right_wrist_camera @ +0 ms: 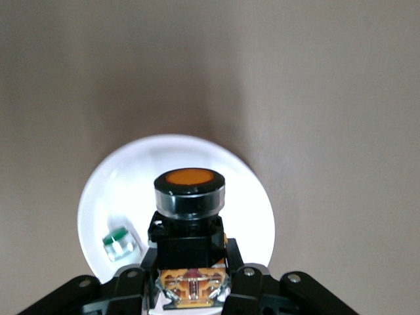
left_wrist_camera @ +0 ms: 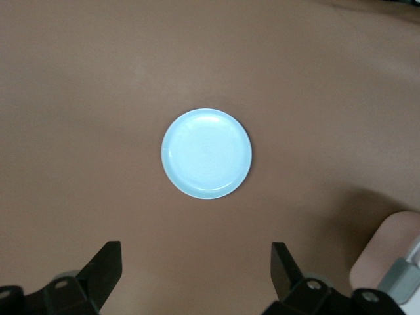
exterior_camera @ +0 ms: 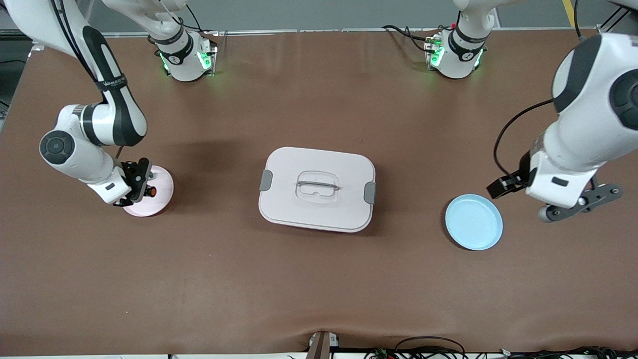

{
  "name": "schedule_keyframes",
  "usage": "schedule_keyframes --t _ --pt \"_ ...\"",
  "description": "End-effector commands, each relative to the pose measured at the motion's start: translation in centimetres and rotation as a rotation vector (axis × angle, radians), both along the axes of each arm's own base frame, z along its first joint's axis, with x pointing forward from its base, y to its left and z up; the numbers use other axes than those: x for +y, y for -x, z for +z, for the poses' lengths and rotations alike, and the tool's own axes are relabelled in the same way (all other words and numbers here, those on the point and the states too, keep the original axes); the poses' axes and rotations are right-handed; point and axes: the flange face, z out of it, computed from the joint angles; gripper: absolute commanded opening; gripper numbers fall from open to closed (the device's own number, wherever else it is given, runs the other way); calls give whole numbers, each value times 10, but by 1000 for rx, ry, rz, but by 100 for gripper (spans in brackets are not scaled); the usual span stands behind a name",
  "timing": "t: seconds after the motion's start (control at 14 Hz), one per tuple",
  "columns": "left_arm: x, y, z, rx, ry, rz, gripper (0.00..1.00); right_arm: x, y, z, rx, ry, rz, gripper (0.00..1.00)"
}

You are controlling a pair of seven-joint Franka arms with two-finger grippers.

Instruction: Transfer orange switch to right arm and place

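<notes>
Over at the right arm's end of the table, the right gripper (exterior_camera: 142, 192) is clamped on the orange switch (exterior_camera: 151, 191), low over the pink plate (exterior_camera: 162, 192), with bare brown table (exterior_camera: 319, 279) toward the front edge. Lidded box (exterior_camera: 317, 188) sits mid-table, and the left gripper (left_wrist_camera: 197, 275) hangs wide open above the blue plate (exterior_camera: 473, 222) near its own end.

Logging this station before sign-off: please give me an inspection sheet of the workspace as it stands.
Surface: brown table.
Job's things: orange switch over the pink plate.
Clutter: closed lidded box mid-table; empty blue plate; small green-capped piece on the pink plate.
Grippers: right gripper shut on the switch; left gripper open, above the blue plate.
Cables: bundles at the camera-side edge.
Surroundings: grey floor with a yellow stripe beyond the far edge.
</notes>
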Motion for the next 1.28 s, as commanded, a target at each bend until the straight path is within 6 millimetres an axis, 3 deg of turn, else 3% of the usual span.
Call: schedule_keyframes --t 0.0,0.36,0.43,0.85,1.21 --pt "13 17 20 20 -41 -43 100 -18 11 -11 -18 20 23 0" --pt "40 33 39 50 4 -144 100 -30 13 -42 -26 20 14 0" --pt "37 39 45 53 27 -182 100 -30 13 -47 -27 20 11 0" --pt "78 66 61 19 93 -263 100 -28 11 -60 -31 20 5 0" --pt "77 84 66 -18 89 -266 100 -26 11 -69 -32 50 -21 0"
